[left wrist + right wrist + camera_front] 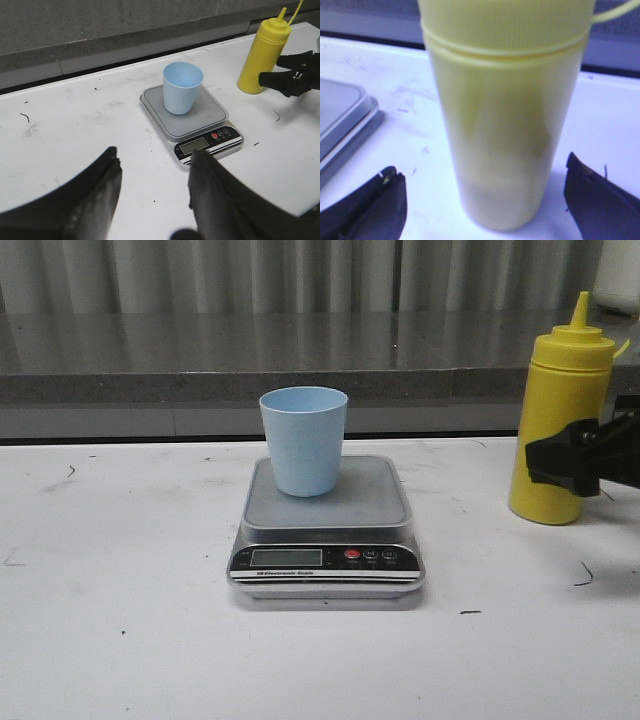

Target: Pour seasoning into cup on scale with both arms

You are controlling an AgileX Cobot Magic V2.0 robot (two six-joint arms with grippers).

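The pale blue cup (303, 440) (182, 92) stands upright and empty on the platform of the silver scale (372, 498) (212, 114), whose display faces the front. To its right the yellow seasoning bottle (562, 380) (263, 52) (505, 125) stands capped on the table. My right gripper (556, 458) (481, 167) is open and straddles the bottle's lower half, with a gap showing on each side. Open as well, my left gripper (155, 152) hovers over bare table in front of the scale, holding nothing; the front view does not show it.
The white table (120, 590) carries a few dark scuff marks. A grey ledge (250, 360) runs along the back edge, with a ribbed wall behind it. The scale's corner (345, 120) lies close beside the bottle.
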